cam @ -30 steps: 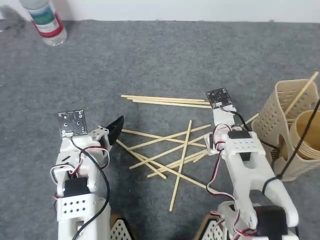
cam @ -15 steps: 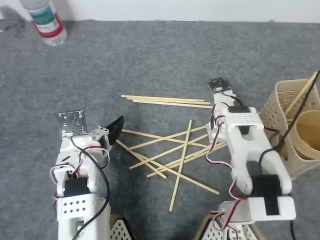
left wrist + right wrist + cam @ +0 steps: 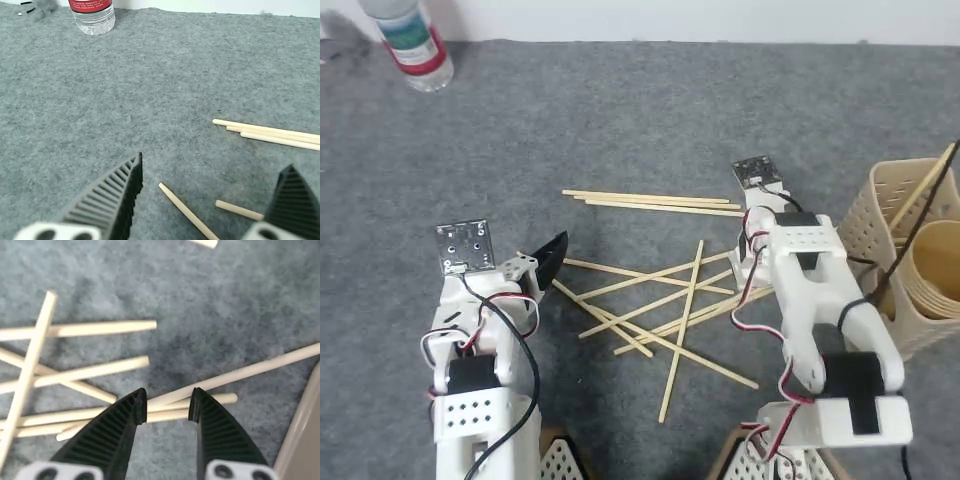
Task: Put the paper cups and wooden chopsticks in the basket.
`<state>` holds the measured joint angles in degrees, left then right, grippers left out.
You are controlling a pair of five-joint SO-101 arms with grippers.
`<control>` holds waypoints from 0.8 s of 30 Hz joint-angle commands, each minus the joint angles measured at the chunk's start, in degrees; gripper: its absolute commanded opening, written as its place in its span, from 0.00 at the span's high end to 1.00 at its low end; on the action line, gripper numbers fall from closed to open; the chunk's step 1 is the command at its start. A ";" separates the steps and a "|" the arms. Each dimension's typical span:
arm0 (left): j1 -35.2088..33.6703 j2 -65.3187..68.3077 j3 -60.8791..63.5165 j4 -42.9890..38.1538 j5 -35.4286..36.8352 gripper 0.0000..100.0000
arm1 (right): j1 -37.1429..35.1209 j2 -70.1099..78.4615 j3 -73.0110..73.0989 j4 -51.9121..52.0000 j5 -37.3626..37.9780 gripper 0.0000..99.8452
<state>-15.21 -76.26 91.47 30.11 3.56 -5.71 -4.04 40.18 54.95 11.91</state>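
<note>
- The left gripper (image 3: 214,167) hangs low over the grey mat (image 3: 620,110), at about 8 o'clock from the table's middle in the high view. Its jaws are spread wide with nothing between them
- The right gripper (image 3: 167,402) points down over the 3 o'clock edge of the loose chopsticks (image 3: 670,300). Its jaws are parted by a narrow gap, and three sticks run across beneath that gap (whether the tips touch them is hard to tell)
- The loose chopsticks lie criss-crossed on the mat between the two arms, and three parallel chopsticks (image 3: 650,201) lie side by side at the heap's 12 o'clock
- The basket (image 3: 880,225) stands at 3 o'clock, just beside the right arm. It holds a stack of paper cups (image 3: 940,290) and a leaning chopstick (image 3: 923,187)
- A water bottle (image 3: 412,40) stands at 11 o'clock, well apart from the heap
</note>
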 commanded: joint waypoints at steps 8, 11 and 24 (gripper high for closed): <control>0.62 -0.62 -0.31 -0.88 -0.53 0.61 | 1.36 -10.95 7.21 -1.98 0.62 0.83; 0.62 -0.62 -0.31 -0.88 -0.53 0.61 | 1.36 -7.08 6.15 -3.74 0.70 0.83; 0.62 -0.62 -0.31 -0.88 -0.53 0.61 | 2.68 5.58 -4.13 1.80 0.62 0.98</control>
<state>-15.21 -76.26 91.47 30.11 3.56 -3.25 0.97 37.10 55.82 11.91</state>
